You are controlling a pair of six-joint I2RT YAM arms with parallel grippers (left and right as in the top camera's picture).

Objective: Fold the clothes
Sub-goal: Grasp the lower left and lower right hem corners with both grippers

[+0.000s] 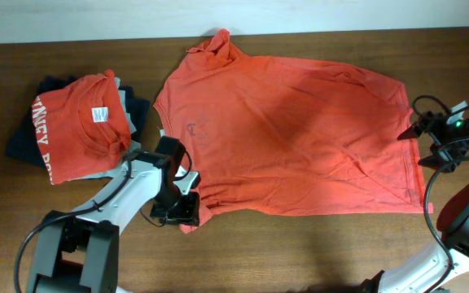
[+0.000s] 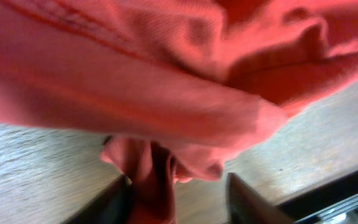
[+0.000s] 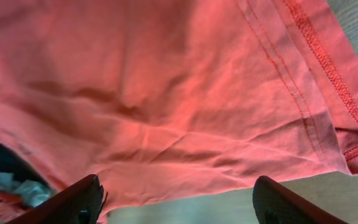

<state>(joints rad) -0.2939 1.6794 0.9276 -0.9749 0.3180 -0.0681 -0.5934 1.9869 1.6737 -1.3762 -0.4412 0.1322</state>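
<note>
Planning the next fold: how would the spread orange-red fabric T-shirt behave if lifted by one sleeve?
Probably floppy: the spread orange-red T-shirt wrinkles and bunches at the sleeve by the left gripper. It would likely sag, not keep its shape. It looks thin, so probably light, though it may drag along the wooden table.

A large orange-red cotton T-shirt (image 1: 291, 122) lies spread flat across the middle of the brown wooden table (image 1: 300, 252), with its neck end to the left and its hem to the right. Just left of it sits a stack of folded clothes. A folded orange-red lettered T-shirt (image 1: 76, 126) is on top, a pale grey garment (image 1: 126, 98) lies under it, and a navy garment (image 1: 23, 142) is at the bottom, jutting out left and behind. The black left gripper (image 1: 187, 213) is at the spread shirt's near left sleeve, in front of the stack, and the black right gripper (image 1: 408, 133) is at the hem's right edge
</note>
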